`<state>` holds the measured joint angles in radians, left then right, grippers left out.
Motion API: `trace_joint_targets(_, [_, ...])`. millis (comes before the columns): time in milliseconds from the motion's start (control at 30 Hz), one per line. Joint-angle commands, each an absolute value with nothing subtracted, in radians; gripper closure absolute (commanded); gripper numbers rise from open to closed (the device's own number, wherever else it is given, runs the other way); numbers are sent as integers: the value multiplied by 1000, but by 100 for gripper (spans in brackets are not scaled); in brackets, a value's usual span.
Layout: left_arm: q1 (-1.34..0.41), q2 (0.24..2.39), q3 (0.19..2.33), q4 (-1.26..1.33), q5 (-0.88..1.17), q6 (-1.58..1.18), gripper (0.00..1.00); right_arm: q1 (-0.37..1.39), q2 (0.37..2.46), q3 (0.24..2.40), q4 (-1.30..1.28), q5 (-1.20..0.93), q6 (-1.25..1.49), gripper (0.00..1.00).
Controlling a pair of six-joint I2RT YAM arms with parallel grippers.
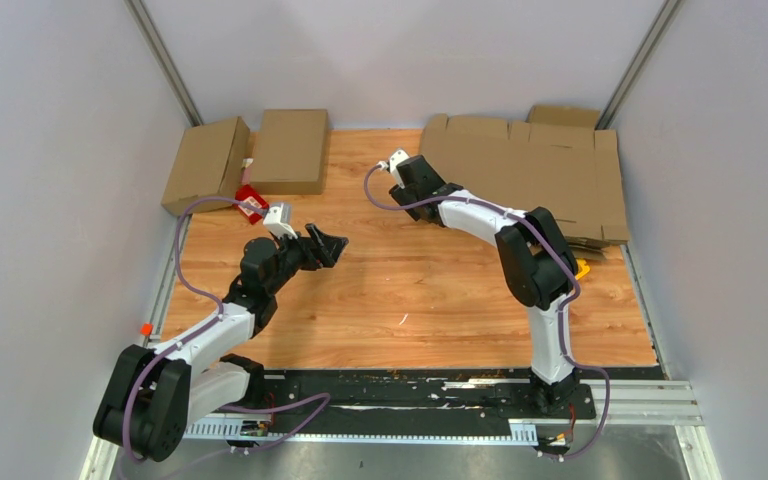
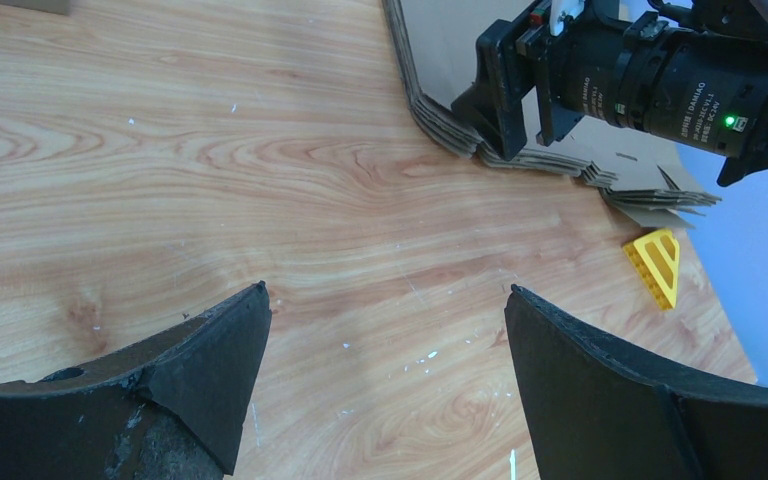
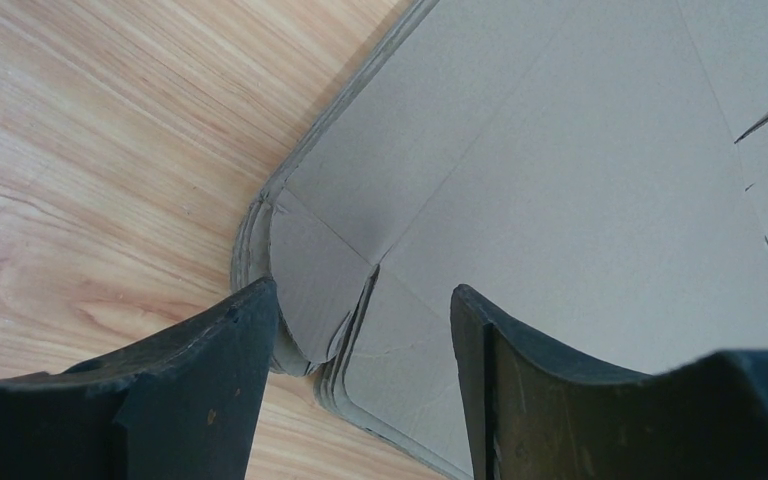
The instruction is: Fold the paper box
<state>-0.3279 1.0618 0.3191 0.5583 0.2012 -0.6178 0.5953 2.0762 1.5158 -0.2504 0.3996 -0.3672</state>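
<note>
A stack of flat brown cardboard box blanks lies at the back right of the wooden table. My right gripper is open and points down at the stack's left near corner. In the right wrist view its jaws stand apart over the top blank, where a rounded flap meets the stack's layered edge; they hold nothing. My left gripper is open and empty above bare wood at mid-table. In its wrist view it faces the stack's edge and the right gripper.
Two folded cardboard boxes sit at the back left, with a small red thing just in front of them. A yellow plastic triangle lies near the stack's near right edge. Grey walls close in the table.
</note>
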Motion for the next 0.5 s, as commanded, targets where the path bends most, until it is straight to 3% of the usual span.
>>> trace_joint_targets(0, [-334, 1051, 356, 583, 203, -594, 5, 603, 2072, 1548, -249, 386, -347, 35])
trace_joint_targets(467, [-334, 1049, 356, 581, 204, -594, 5, 604, 2100, 1558, -264, 406, -357, 34])
